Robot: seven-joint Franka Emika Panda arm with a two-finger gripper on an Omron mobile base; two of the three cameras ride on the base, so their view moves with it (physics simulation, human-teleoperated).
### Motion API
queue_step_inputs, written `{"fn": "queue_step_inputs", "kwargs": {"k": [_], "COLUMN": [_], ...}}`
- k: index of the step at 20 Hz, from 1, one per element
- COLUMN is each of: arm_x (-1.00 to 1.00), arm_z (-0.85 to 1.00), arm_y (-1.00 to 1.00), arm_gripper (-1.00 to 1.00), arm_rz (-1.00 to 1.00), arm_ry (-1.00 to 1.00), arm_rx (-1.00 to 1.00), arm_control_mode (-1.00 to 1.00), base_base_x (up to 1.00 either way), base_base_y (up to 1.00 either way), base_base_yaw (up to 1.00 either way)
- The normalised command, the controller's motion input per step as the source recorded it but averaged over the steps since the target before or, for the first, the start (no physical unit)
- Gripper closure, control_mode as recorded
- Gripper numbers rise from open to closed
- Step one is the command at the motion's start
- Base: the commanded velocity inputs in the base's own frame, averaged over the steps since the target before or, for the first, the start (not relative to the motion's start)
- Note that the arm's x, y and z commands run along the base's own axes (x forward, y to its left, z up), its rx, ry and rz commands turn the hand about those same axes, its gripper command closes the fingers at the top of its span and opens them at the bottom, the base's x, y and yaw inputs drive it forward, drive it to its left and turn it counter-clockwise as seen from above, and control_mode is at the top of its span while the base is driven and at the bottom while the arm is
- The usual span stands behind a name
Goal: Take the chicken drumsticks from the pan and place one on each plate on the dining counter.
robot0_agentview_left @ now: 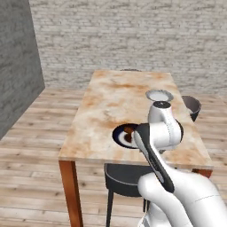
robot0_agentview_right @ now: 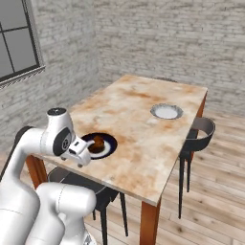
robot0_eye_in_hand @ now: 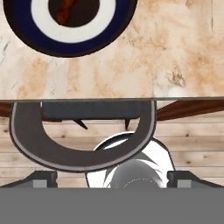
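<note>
left base view first: the counter (robot0_agentview_left: pixel 111 106) stretches away ahead, and the arm rises in front of its near edge, hiding part of the blue plate (robot0_agentview_left: pixel 120 135). about half of that dark-rimmed plate shows to the left of the arm's wrist, with a bit of brown on it. beyond the arm, further along the counter toward its right edge, sits the grey plate (robot0_agentview_left: pixel 159 95), bare as far as i can see. a dark chair (robot0_agentview_left: pixel 124 177) is tucked under the near edge, and a second chair (robot0_agentview_left: pixel 191 106) stands at the right side.

right base view: the gripper (robot0_agentview_right: pixel 82 154) hangs at the near edge of the counter (robot0_agentview_right: pixel 143 119), just this side of the blue plate (robot0_agentview_right: pixel 98 145). a drumstick (robot0_agentview_right: pixel 97 141) lies on that plate's dark centre, right beside the gripper but apart from it. the grey plate (robot0_agentview_right: pixel 166 111) lies well off to the right and farther back. the chair (robot0_agentview_right: pixel 198 131) stands beyond it at the counter's far side.

hand view: the fingertips (robot0_eye_in_hand: pixel 41 179) sit far apart at the bottom corners, so the jaws are spread wide with nothing between them. the blue plate (robot0_eye_in_hand: pixel 70 41) is at the top left with the drumstick (robot0_eye_in_hand: pixel 65 12) on it, cut by the frame. below the counter's edge (robot0_eye_in_hand: pixel 131 65) curves the chair back (robot0_eye_in_hand: pixel 65 148) over wood floor.
</note>
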Motion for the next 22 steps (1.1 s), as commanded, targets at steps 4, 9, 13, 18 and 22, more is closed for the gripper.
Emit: {"fn": "queue_step_inputs", "kwargs": {"k": [4, 9, 13, 18, 22], "arm_x": [0.00, 0.00, -0.11, 0.00, 0.00], "arm_z": [0.00, 0.00, 0.00, 0.00, 0.00], "arm_y": [0.00, 0.00, 0.00, 0.00, 0.00], "arm_gripper": [-1.00, -1.00, -1.00, -1.00, -1.00], "arm_rz": [0.00, 0.00, 0.00, 0.00, 0.00], "arm_ry": [0.00, 0.00, -0.04, 0.00, 0.00], "arm_rx": [0.00, 0.00, 0.00, 0.00, 0.00], "arm_control_mode": [-1.00, -1.00, 1.00, 1.00, 1.00], "base_base_x": [0.00, 0.00, -0.29, -0.95, -0.80], "base_base_y": [0.00, 0.00, -0.04, -0.19, -0.12], "base_base_yaw": [0.00, 0.00, 0.00, -0.14, -0.32]}}
